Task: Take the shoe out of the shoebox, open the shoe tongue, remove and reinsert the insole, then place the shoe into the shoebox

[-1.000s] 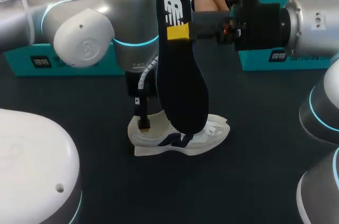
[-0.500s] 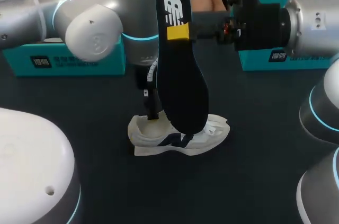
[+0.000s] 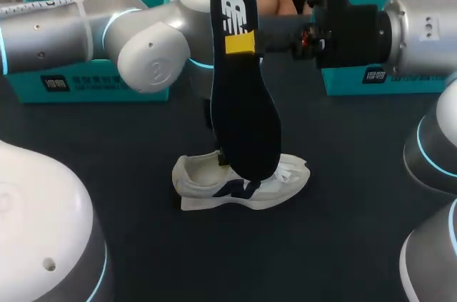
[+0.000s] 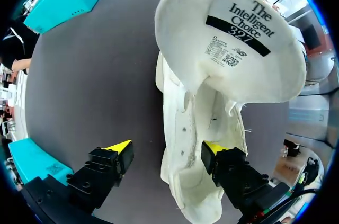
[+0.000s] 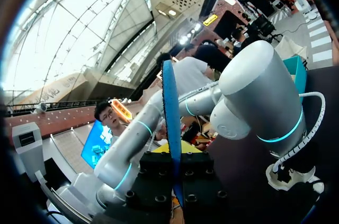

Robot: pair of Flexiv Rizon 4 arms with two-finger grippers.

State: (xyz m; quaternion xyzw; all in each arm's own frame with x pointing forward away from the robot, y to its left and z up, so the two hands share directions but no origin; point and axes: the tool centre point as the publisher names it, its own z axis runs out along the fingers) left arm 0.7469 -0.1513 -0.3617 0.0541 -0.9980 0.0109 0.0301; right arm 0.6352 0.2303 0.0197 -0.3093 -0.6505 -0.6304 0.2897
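Note:
A white shoe (image 3: 243, 182) stands upright on the dark table, its tongue (image 4: 233, 33) folded wide open. My right gripper (image 3: 240, 43) is shut on a black insole (image 3: 246, 109), which hangs upright just above the shoe and shows edge-on (image 5: 169, 123) in the right wrist view. My left arm (image 3: 150, 59) comes in behind the insole, which hides its gripper in the head view. In the left wrist view, the left gripper (image 4: 167, 149) stands open over the shoe (image 4: 196, 128). One fingertip (image 4: 214, 148) is over the shoe's opening and the other (image 4: 118, 147) is outside, above the table.
A teal shoebox (image 3: 86, 81) stands at the back left and another (image 3: 371, 73) at the back right. Bases of my arms fill the near left (image 3: 43, 230) and right (image 3: 435, 145) corners. Dark tabletop (image 3: 285, 259) lies in front of the shoe.
My left arm has swung right, taking its gripper from the shoe's heel to behind the insole. The right arm and insole have not moved.

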